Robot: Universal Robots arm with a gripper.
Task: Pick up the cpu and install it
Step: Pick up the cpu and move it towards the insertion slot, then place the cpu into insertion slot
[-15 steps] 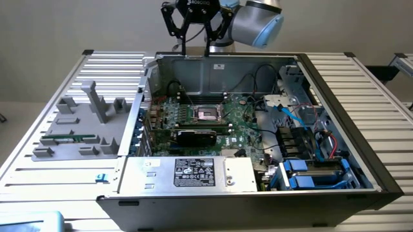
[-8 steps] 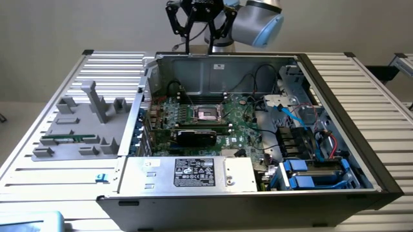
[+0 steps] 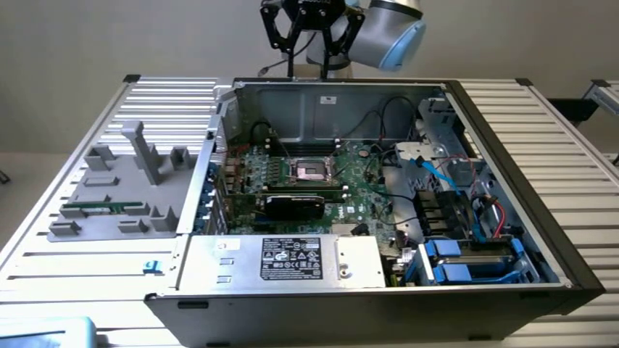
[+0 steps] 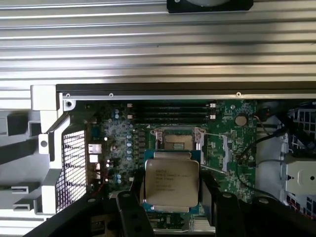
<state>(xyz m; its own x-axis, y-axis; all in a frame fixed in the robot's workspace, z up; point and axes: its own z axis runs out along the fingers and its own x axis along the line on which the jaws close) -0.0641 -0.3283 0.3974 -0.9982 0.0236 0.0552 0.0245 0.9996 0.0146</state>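
1. the cpu [image 4: 171, 183] is a small flat square chip with a pale shiny top and tiny writing on it. it is up in the air, not lying on anything.
2. the jaws hold the cpu. there is one black finger [image 4: 133, 207] on each of two opposite sides, pressed against its edges.
3. well below the cpu is the green board [image 4: 232, 148], inside the computer case [image 3: 387, 98]. the case lies on its side with the open side up.
4. the socket [image 4: 177, 142] is a square metal frame on the board. in the wrist view it shows just past one edge of the cpu.
5. in the exterior view the arm [image 3: 387, 25] hangs over the far wall of the case. the jaws point down and are higher than the case.
6. a black card [image 3: 295, 205] sits on the board just in front of the socket. a grey box with a black label [image 3: 290, 261] fills the near corner of the case.
7. blue parts [image 3: 454, 264] sit in the case toward the exterior view's right.
8. a grey tray [image 3: 116, 192] lies beside the case on the exterior view's left, with a thin green stick [image 3: 97, 210] in it.
9. the case and the tray rest on a counter [image 3: 561, 145] made of pale metal slats.
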